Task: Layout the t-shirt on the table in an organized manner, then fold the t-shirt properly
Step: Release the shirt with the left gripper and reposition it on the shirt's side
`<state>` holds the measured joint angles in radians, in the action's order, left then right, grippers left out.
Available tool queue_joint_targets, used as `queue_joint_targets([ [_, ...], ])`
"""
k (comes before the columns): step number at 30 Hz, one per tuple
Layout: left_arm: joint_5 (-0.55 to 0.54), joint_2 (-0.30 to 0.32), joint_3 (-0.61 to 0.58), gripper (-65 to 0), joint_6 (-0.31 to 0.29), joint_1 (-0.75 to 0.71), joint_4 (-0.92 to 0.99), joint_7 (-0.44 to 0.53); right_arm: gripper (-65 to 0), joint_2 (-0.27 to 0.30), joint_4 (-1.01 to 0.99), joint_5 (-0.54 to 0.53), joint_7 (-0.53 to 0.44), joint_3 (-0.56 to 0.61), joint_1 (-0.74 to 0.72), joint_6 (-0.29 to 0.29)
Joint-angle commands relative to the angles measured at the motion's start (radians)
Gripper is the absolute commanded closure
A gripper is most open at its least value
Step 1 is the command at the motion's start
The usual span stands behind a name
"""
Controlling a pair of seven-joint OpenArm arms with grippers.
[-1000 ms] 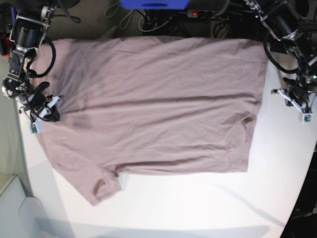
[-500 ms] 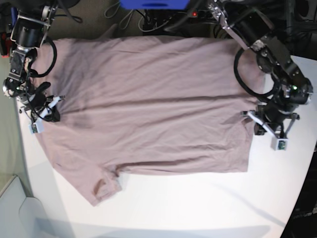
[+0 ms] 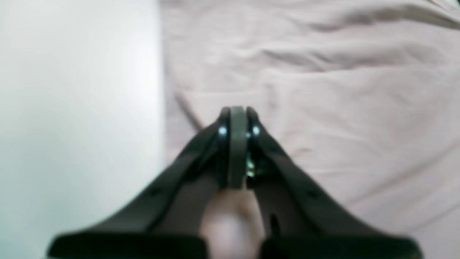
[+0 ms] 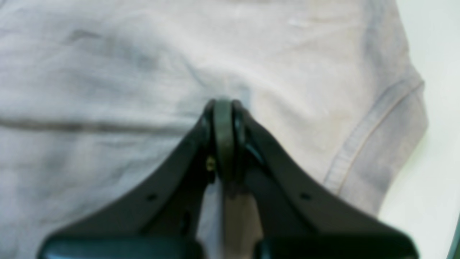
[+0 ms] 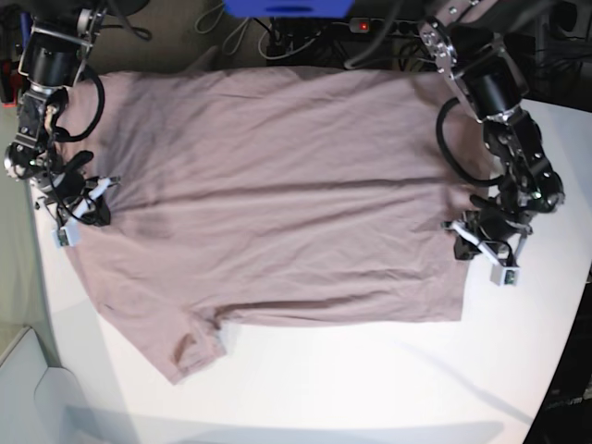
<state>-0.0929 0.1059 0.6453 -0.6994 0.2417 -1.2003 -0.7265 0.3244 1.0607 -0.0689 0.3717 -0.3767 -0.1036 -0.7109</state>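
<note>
Mauve t-shirt point(image 5: 277, 194) flat on white table point(image 5: 370, 388) — both tools closed

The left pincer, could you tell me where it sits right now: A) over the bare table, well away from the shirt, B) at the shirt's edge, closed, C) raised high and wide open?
B: the left pincer is closed at the edge of the shirt, beside bare table.

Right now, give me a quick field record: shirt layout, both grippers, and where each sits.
shirt: t-shirt spread flat, some wrinkles, one sleeve at lower left
surface: table, white
left gripper: shut, at the shirt's right edge in the base view
right gripper: shut, at the shirt's left edge
cloth pinched: cannot tell for either
fold: not yet made
</note>
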Motion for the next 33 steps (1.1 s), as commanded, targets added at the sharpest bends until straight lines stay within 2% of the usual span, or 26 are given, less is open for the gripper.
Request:
queue_joint_targets([
  [1,-0.015,0.031,-0.002,-0.5,0.001,0.023,0.013,0.037,0.0,0.014,-0.009,0.074,0.097,0.0,0.015,0.013],
  [5,-0.015,0.131,-0.002,-0.5,0.001,0.043,0.142,0.126,0.0,0.014,-0.009,0.074,0.097,0.0,0.011,0.013],
  [10,-0.015,0.236,0.0,-0.5,0.001,0.057,0.261,0.187,0.0,0.011,-0.009,0.074,0.097,0.003,0.012,0.013],
  [16,-0.038,0.335,0.035,-0.5,0.001,0.057,0.262,0.186,0.0,0.011,-0.009,0.074,0.102,0.0,0.011,0.013],
  [18,-0.09,0.351,0.087,-0.5,0.001,0.052,0.242,0.152,0.0,0.009,-0.009,0.074,0.102,0.0,0.009,0.013],
  [22,-0.227,0.348,0.163,-0.5,0.001,0.029,0.087,-0.091,0.0,0.008,-0.009,0.074,0.103,0.0,0.009,0.013],
  [25,-0.371,0.283,0.176,-0.5,0.001,-0.017,-0.114,-0.269,0.0,0.006,-0.009,0.074,0.103,0.0,0.009,0.013],
  [28,-0.468,0.156,0.169,-0.5,0.001,-0.075,-0.378,-0.384,0.0,0.006,0.025,0.071,0.103,-0.002,0.009,0.013],
  [31,-0.419,-0.004,0.126,-0.5,0.001,-0.12,-0.527,-0.407,0.0,-0.02,0.123,0.071,0.103,-0.002,0.028,0.013],
  [33,-0.359,-0.073,0.067,-0.5,0.001,-0.143,-0.519,-0.388,0.0,-0.023,0.186,0.071,0.103,-0.002,0.048,0.013],
])
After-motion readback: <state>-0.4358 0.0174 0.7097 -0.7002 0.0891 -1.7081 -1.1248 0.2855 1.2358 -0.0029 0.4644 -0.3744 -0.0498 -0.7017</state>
